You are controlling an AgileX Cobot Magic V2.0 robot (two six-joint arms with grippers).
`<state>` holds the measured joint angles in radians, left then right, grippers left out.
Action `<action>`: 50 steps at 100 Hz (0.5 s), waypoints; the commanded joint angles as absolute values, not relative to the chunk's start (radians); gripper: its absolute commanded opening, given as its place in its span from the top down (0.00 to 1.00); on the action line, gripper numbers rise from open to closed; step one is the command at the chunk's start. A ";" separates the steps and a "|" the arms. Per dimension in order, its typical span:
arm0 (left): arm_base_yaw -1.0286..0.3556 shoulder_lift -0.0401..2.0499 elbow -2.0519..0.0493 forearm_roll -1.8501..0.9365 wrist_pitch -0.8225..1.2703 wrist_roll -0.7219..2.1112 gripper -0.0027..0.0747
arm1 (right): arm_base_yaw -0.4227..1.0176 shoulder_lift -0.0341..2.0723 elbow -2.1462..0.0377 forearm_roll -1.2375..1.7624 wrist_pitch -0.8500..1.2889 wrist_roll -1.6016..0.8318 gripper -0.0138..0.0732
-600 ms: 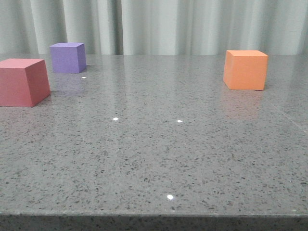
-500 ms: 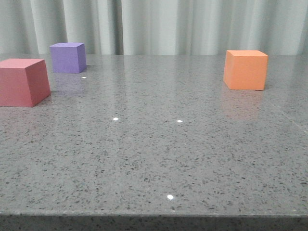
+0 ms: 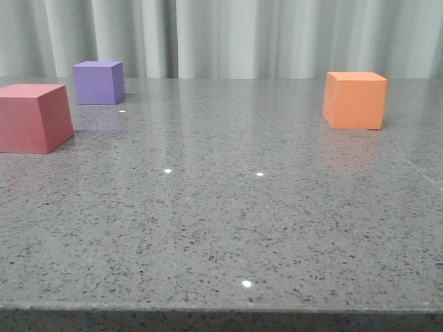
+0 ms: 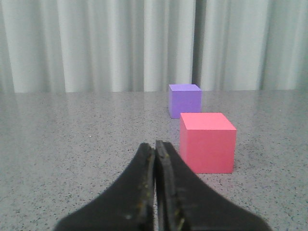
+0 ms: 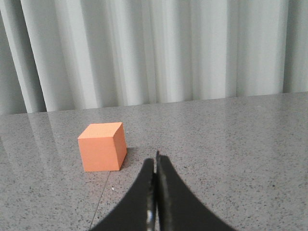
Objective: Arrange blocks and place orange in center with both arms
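The orange cube [image 3: 354, 100] stands at the back right of the grey speckled table [image 3: 221, 228]. At the left edge sits the red-pink cube [image 3: 33, 117], with the purple cube [image 3: 99, 82] behind it. Neither arm shows in the front view. My left gripper [image 4: 155, 144] is shut and empty, short of the red-pink cube [image 4: 207, 142], and the purple cube [image 4: 185, 100] lies beyond. Shut with nothing in it, my right gripper [image 5: 155, 159] hangs low over the table, the orange cube [image 5: 102, 146] off to one side ahead of it.
Pale pleated curtains [image 3: 228, 38] close off the far side of the table. The table's front edge [image 3: 221, 308] runs along the bottom of the front view. A thin seam [image 3: 415, 169] crosses the tabletop near the right.
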<state>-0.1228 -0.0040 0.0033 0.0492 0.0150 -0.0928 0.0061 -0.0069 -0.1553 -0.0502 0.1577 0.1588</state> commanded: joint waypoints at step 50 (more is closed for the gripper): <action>-0.121 -0.040 0.045 0.043 -0.066 -0.096 0.99 | 0.001 0.493 -0.720 0.010 0.829 0.150 0.97</action>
<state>-0.1228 -0.0040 0.0033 0.0492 0.0150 -0.0928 0.0061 0.4271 -0.6597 -0.0095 0.8250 0.1588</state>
